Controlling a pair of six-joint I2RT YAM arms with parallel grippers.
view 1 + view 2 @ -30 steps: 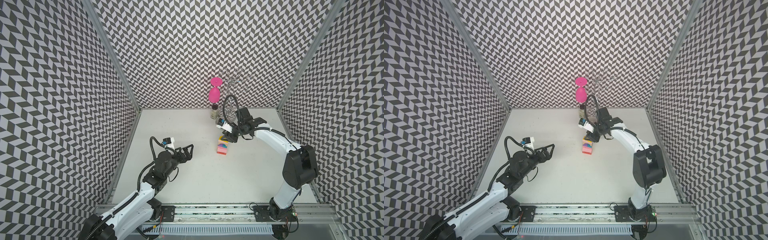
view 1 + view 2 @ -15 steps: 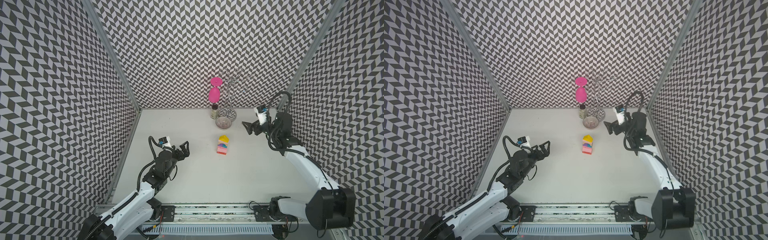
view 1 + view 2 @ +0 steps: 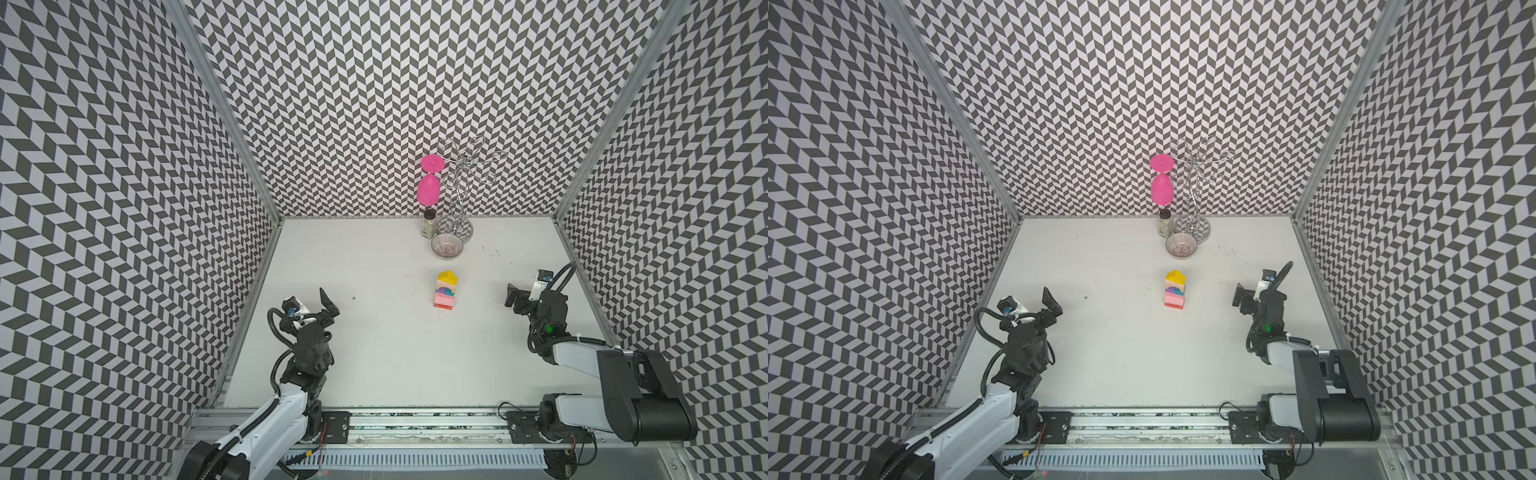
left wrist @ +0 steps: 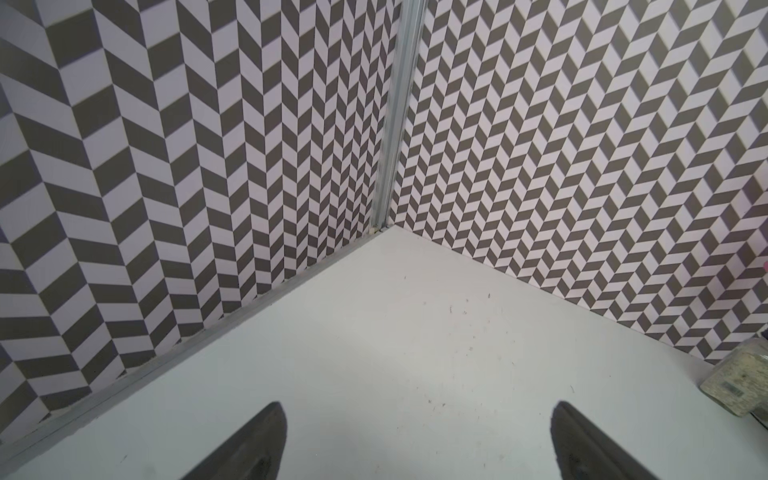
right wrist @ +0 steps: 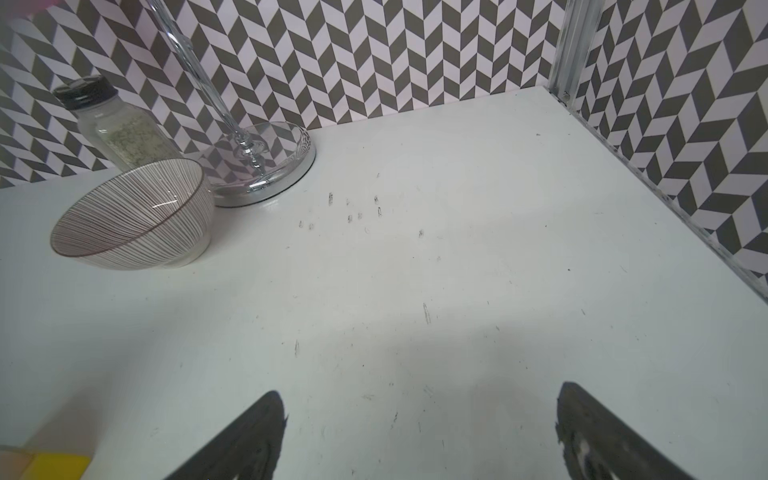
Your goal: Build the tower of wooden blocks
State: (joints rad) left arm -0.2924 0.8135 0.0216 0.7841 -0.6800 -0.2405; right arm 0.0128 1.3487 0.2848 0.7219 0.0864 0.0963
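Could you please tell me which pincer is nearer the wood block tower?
Right. The right pincer is to the right of the wood block tower; the left pincer is farther off, on its left.

Bright, even light, with faint soft shadows on the white table (image 5: 457, 257). Both top views are sharp. Wrist views curve at the edges, and the gripper fingers are blurred.

Robot test cell, chevron-patterned walls (image 3: 374, 104), aluminium frame posts (image 3: 224, 108), white tabletop (image 3: 395, 353)

Left arm (image 3: 291, 409), right arm (image 3: 577, 358): jaws apart.
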